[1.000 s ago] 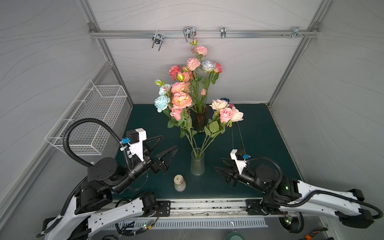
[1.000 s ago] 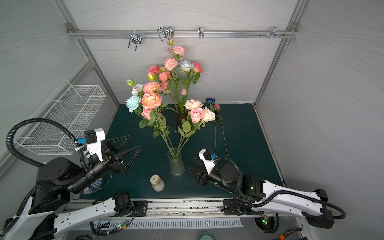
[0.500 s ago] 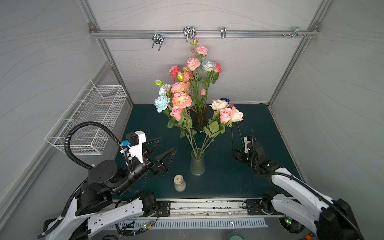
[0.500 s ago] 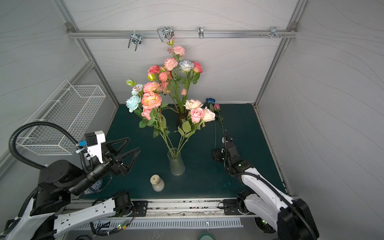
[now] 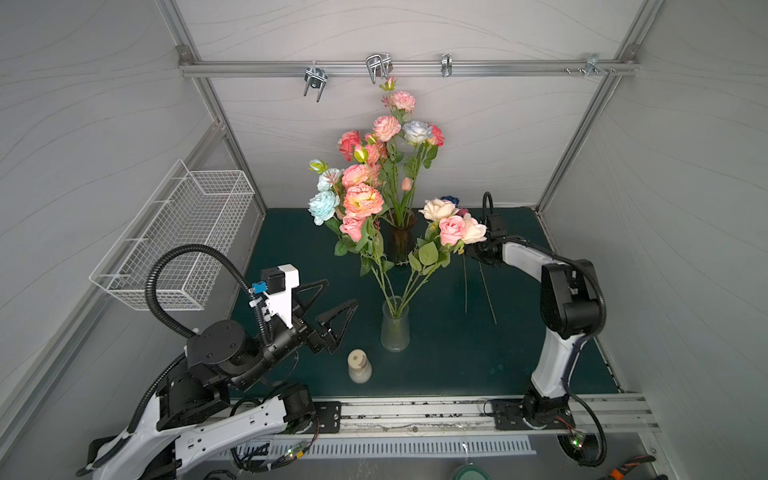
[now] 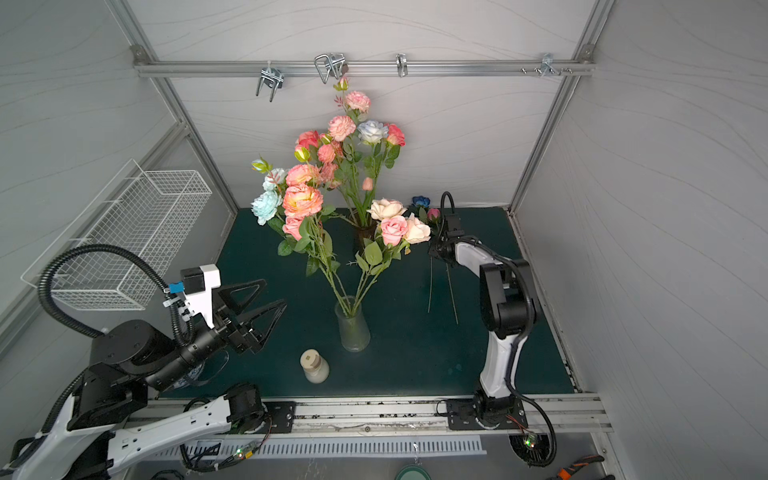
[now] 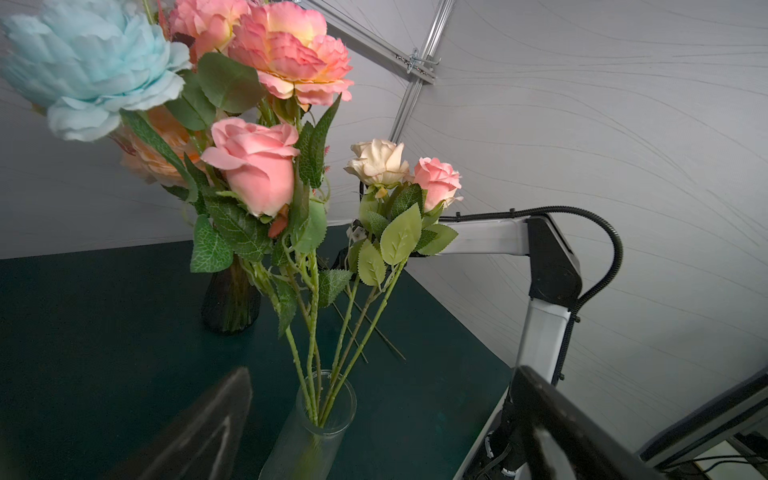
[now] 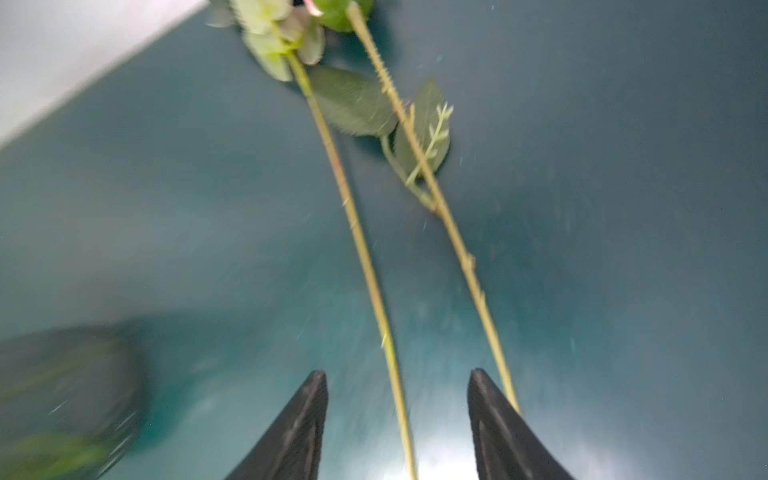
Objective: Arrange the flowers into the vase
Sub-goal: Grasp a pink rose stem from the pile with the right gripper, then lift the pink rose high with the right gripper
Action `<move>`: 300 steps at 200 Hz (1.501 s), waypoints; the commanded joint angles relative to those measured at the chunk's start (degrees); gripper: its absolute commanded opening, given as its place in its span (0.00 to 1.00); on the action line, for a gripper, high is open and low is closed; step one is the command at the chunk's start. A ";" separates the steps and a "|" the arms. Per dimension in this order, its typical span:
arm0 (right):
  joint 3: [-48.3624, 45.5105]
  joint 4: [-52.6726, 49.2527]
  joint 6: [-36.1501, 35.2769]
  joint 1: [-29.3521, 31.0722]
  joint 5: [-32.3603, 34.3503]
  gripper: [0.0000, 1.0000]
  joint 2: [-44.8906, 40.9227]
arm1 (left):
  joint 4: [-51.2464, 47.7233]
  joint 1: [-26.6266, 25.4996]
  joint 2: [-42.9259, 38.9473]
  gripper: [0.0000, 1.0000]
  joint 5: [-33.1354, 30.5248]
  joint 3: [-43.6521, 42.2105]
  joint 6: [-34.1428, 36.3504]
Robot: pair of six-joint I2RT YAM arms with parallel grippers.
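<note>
A clear glass vase [image 5: 395, 328] [image 6: 352, 328] [image 7: 309, 432] stands front centre with several flowers [image 5: 361, 201] [image 6: 302, 199] [image 7: 253, 166] in it. Two more flowers lie on the green mat at right, and their stems [image 5: 465, 286] [image 6: 430, 286] point toward the front. My right gripper [image 5: 478, 259] [image 6: 439, 255] [image 8: 397, 378] hangs open over these stems. In the right wrist view one thin stem [image 8: 361, 249] runs between the jaws without touching either, and another stem [image 8: 457, 245] passes just outside one finger. My left gripper [image 5: 340, 291] [image 6: 274, 292] [image 7: 382, 374] is wide open and empty, left of the vase.
A dark vase [image 5: 401, 243] full of flowers stands behind the clear one. A small cream bottle [image 5: 359, 365] sits at front, left of the clear vase. A white wire basket [image 5: 183, 232] hangs on the left wall. A rail with hooks [image 5: 378, 66] crosses overhead.
My right arm has swung from the front beside the clear vase to the back right, and its gripper is now over the loose stems. The left arm has barely moved.
</note>
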 commanded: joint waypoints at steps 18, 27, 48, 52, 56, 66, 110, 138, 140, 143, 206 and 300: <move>11.67 -12.19 -4.33 -1.01 3.33 0.57 9.14 | 2.21 0.10 -0.40 0.99 2.34 -0.04 -1.44; 14.22 -13.89 -4.43 -1.03 4.36 0.57 10.76 | 2.13 0.10 -0.32 0.99 2.51 -0.04 -1.48; 19.29 -18.17 -4.60 -1.22 5.68 0.51 14.31 | 2.11 0.10 -0.40 0.99 2.56 0.07 -1.33; 19.98 -18.89 -4.39 -1.26 5.75 0.49 14.85 | 2.18 0.09 -0.48 0.99 2.58 0.07 -1.28; 20.59 -19.34 -4.19 -1.34 5.88 0.47 15.27 | 2.21 0.10 -0.49 0.99 2.67 0.06 -1.18; 21.60 -20.33 -3.93 -1.45 6.44 0.42 15.96 | 2.36 0.10 -0.58 0.99 2.72 -0.02 -1.18; 16.46 -14.57 -4.69 -1.13 7.77 0.52 11.55 | 2.45 0.13 -0.83 0.99 2.94 -0.02 -0.99; 24.74 -22.55 -4.61 -1.44 7.68 0.44 17.13 | 3.09 0.06 -0.77 0.99 3.15 -0.46 -0.93; 25.45 -23.10 -4.55 -1.44 7.60 0.43 17.55 | 3.16 0.14 -0.76 0.99 3.10 -0.46 -0.95; 26.29 -23.83 -4.59 -1.44 7.48 0.41 18.24 | 3.18 0.11 -0.69 0.99 3.16 -0.42 -0.99; 32.14 -30.29 -3.71 -1.94 6.90 0.00 22.48 | 2.52 0.09 -0.34 0.99 3.26 0.17 -1.33; -0.82 -7.21 -0.41 -3.02 9.10 0.00 -10.03 | 1.77 0.10 1.15 0.99 4.74 2.43 -0.91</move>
